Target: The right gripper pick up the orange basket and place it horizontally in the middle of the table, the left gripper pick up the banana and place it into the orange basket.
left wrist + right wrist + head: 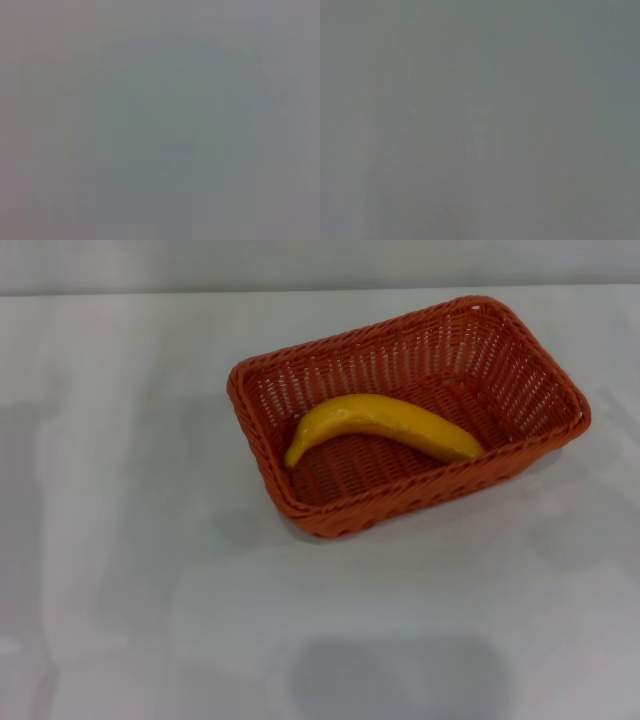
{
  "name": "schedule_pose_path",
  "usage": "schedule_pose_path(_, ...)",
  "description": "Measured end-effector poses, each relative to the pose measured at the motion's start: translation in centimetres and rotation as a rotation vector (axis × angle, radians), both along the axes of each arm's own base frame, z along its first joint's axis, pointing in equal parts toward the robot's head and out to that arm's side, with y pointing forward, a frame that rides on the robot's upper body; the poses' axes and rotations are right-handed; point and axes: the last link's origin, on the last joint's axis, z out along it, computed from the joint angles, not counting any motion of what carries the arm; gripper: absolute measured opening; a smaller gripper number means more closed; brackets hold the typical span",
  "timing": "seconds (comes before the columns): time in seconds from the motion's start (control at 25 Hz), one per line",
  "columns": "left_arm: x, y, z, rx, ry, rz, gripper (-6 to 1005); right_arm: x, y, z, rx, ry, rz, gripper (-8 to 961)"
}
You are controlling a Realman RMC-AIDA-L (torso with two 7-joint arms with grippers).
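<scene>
The orange basket (330, 512) rests on the white table (120, 570), right of the middle in the head view, with its long side slightly slanted. Inside it the yellow banana (380, 422) lies lengthwise on the basket floor, curved, with one end toward the basket's left wall. Neither the left gripper nor the right gripper shows in any view. Both wrist views show only a plain grey surface.
The table's far edge meets a pale wall along the top of the head view. Soft shadows fall on the tabletop at the left and near the front.
</scene>
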Motion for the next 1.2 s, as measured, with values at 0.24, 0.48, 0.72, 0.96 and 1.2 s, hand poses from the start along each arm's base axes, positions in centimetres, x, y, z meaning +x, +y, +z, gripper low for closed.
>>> schedule_pose_path(0.24, -3.0, -1.3, 0.4, 0.030, -0.001, 0.167, 861, 1.1, 0.6, 0.8, 0.066, -0.006, -0.084, 773)
schedule_pose_path(0.48, -4.6, -1.3, 0.0, -0.015, -0.014, 0.263, 861, 2.8, 0.7, 2.2, 0.154, -0.004, -0.183, 773)
schedule_pose_path(0.72, -5.9, -1.1, -0.1, -0.046, -0.053, 0.333, 862, 4.3, -0.3, 3.2, 0.209, -0.001, -0.245, 773)
schedule_pose_path(0.96, -5.4, -0.7, -0.1, -0.052, -0.048, 0.310, 861, 4.5, -0.5, 3.1, 0.210, -0.003, -0.253, 773)
schedule_pose_path(1.2, -5.1, -0.6, -0.4, -0.057, -0.048, 0.297, 861, 4.5, -0.5, 3.1, 0.212, -0.009, -0.253, 772)
